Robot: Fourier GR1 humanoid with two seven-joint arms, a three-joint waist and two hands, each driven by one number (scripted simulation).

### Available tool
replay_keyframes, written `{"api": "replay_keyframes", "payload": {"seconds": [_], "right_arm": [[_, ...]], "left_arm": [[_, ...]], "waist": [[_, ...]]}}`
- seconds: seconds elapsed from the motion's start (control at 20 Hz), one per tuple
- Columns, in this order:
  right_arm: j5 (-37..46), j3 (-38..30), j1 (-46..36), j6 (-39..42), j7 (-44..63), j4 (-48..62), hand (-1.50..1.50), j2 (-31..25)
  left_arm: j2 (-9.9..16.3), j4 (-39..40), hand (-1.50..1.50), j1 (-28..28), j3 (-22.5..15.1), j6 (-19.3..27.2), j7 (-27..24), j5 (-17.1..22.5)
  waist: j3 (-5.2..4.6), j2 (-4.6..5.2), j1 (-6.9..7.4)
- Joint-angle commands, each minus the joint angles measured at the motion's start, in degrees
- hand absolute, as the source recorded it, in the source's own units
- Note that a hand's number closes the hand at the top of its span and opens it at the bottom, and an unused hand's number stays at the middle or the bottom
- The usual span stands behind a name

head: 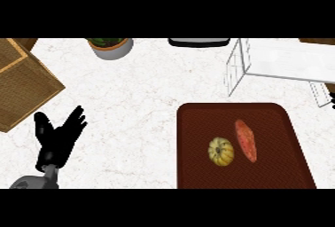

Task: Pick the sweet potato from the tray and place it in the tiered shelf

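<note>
Sweet potato (pixel 246 140) untouched mid-tray (pixel 196 177), just beside squash (pixel 221 151). Left hand (pixel 57 137) released, resting near counter's left edge; right's fingertips just show at the view's right edge. Grasp across its narrow width, avoiding squash.

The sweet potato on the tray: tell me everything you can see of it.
The sweet potato is a long, narrow, reddish-orange piece with a mottled skin and tapered ends. It lies flat on the dark red-brown tray, in its right half, running from the far end towards the near one with a slight lean to the right. A yellow ribbed squash lies just to its left, close but apart. No hand touches it; only the tray does.
</note>
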Motion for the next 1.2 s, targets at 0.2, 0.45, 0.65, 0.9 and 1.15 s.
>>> {"api": "replay_keyframes", "payload": {"seconds": [0.2,0.45,0.65,0.9,1.15], "right_arm": [[3.6,6.0,-3.3,-11.9,26.3,-19.0,-1.5,4.4],[9.1,8.9,-6.0,-16.8,39.5,-25.2,-1.5,6.3],[14.1,12.4,-8.9,-17.7,46.7,-23.7,-1.5,10.8],[19.5,16.1,-11.6,-13.2,48.3,-20.3,-1.5,13.9],[23.1,16.8,-10.3,-11.2,55.5,-25.6,-1.5,16.9]], "left_arm": [[0.4,2.0,0.0,-1.2,1.8,-2.0,-0.1,-0.2],[-1.8,1.2,0.0,-0.3,1.0,-1.2,-0.4,-1.8],[-3.3,-0.6,0.0,-0.7,0.8,0.6,1.9,-3.0],[-3.3,2.8,0.0,-2.9,2.8,-2.2,0.3,-3.2],[-2.1,-1.8,0.0,2.4,3.9,-4.6,1.7,-3.1]], "waist": [[-0.03,0.05,0.22],[0.01,0.09,0.49],[0.05,0.15,0.63],[0.06,0.25,0.54],[0.06,0.08,0.42]]}}
